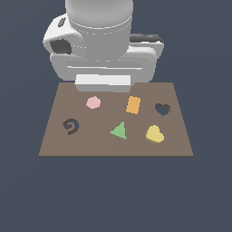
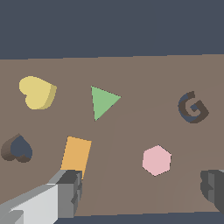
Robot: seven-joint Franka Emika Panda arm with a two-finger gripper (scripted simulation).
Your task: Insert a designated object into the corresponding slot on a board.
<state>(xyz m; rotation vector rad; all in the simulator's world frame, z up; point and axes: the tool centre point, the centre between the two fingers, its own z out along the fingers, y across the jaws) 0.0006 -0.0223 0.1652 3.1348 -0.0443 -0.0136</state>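
The pale-yellow heart block (image 1: 154, 134) lies on the brown board (image 1: 54, 145) near its front edge, at the exterior view's right. It also shows in the wrist view (image 2: 36, 92). The dark heart-shaped slot (image 1: 162, 109) is just behind it, empty; it shows in the wrist view too (image 2: 17, 148). My gripper (image 2: 140, 192) hangs above the board's back edge, open and empty. Its two fingers (image 2: 68, 192) stand wide apart, near the orange rectangle and the pink hexagon. In the exterior view the arm's white body (image 1: 103, 84) hides the fingertips.
On the board lie a green triangle (image 1: 119, 131), an orange rectangle (image 1: 133, 104) and a pink hexagon (image 1: 93, 103). A dark spiral G-shaped cutout (image 1: 71, 126) is at the exterior view's left. The arm's bulk stands behind the board.
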